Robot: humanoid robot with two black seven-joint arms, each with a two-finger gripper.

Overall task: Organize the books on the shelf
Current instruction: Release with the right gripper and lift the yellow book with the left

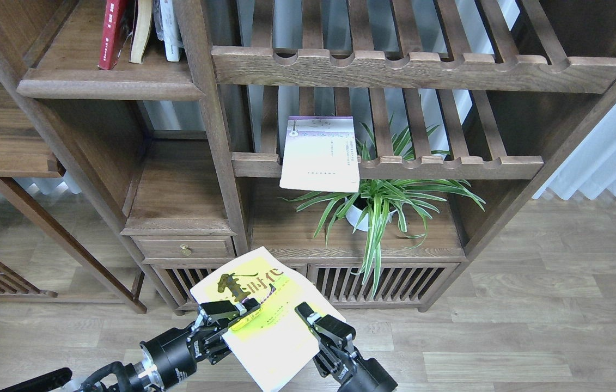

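I hold the yellow-green book [272, 332] with a white border low in front of the cabinet, tilted, cover up. My left gripper [227, 314] is shut on its left edge. My right gripper [310, 320] is shut on its right edge. The pale lavender-white book [319, 158] lies on the lower slatted rack, its front end hanging over the rail. The dark red book [113, 32] stands on the shelf [106, 87], the solid brown board with a moulded front edge at the upper left.
A cream book [141, 30] and a white book [169, 27] stand beside the red one. A potted spider plant [378, 201] sits under the lower slatted rack [449, 166]. A drawer with a brass knob [185, 250] is just above my left gripper.
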